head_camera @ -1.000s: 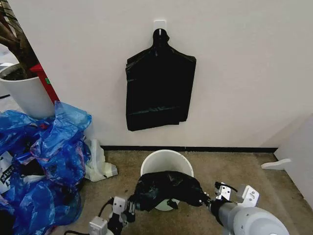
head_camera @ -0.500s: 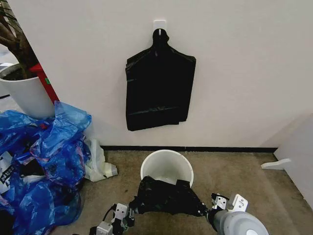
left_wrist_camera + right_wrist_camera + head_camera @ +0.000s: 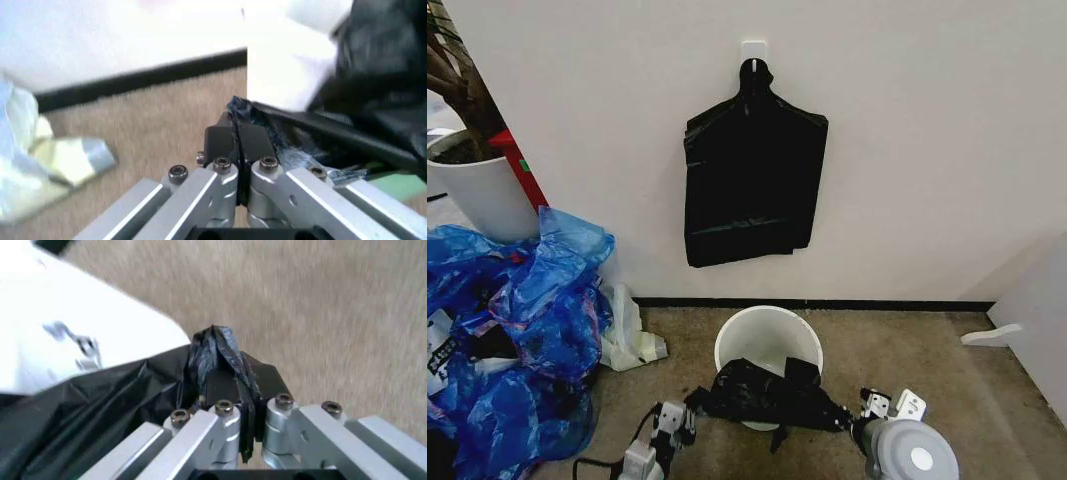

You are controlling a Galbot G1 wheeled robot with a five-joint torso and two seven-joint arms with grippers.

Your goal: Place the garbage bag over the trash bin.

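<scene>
Your left gripper [image 3: 689,412] pinches the garbage bag's [image 3: 762,392] left edge; the film drapes over the trash bin's [image 3: 767,335] near rim on the floor by the wall; your right gripper [image 3: 855,420] clamps the opposite edge, stretching the mouth to fit.

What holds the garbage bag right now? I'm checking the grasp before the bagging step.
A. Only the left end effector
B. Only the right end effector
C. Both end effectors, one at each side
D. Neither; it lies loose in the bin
C: the left end effector and the right end effector each pinch an edge of the garbage bag, stretched across the near rim of the trash bin.
</scene>
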